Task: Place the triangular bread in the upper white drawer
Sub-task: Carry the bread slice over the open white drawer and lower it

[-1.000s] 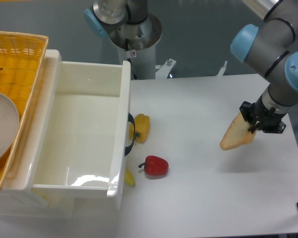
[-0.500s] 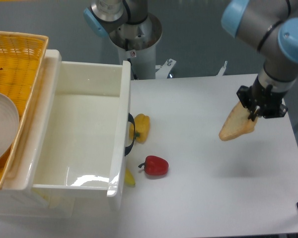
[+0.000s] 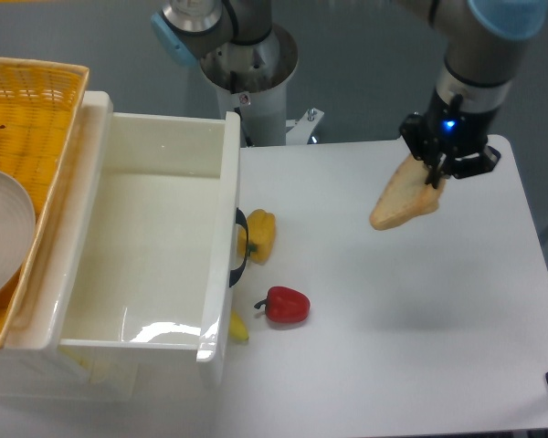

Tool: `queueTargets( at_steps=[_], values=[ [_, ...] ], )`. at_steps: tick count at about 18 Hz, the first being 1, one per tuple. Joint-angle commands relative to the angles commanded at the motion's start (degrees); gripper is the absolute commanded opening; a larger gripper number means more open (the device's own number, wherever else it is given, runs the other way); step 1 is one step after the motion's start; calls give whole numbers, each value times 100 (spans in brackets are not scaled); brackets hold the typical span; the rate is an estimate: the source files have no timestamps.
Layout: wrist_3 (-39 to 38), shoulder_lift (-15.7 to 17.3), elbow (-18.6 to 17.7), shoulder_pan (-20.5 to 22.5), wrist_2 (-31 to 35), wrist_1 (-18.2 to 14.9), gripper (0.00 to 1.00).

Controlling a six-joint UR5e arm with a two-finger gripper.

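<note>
My gripper (image 3: 436, 176) is shut on the upper end of the triangular bread (image 3: 402, 199), a pale tan wedge with a golden crust. It holds the bread in the air above the right part of the table, the wedge hanging down to the left. The upper white drawer (image 3: 228, 196) stands pulled open at the left, its inside bare, with a dark ring handle (image 3: 241, 248) on its front wall. The bread is well to the right of the drawer.
A yellow pepper (image 3: 260, 234) lies against the drawer front by the handle. A red pepper (image 3: 286, 305) lies on the table below it. A woven yellow basket (image 3: 32, 114) with a grey plate (image 3: 5, 228) sits left of the drawer. The robot base (image 3: 247, 68) stands behind.
My gripper has risen and moved left and away from the camera with the bread in it, toward the table's middle. The peppers and drawer have not moved.
</note>
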Motion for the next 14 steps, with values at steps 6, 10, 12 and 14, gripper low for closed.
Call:
queueTargets(
  at_steps=[6,10,12,14],
  values=[
    [-465,246,-44,-395,-325,-18,0],
    [-835,404,-53,-826,-404,-18,0],
    [-1010,510,-79,-967,-518,-9,0],
    [-1239,510,-79,-1186,-536,9,0]
  ],
)
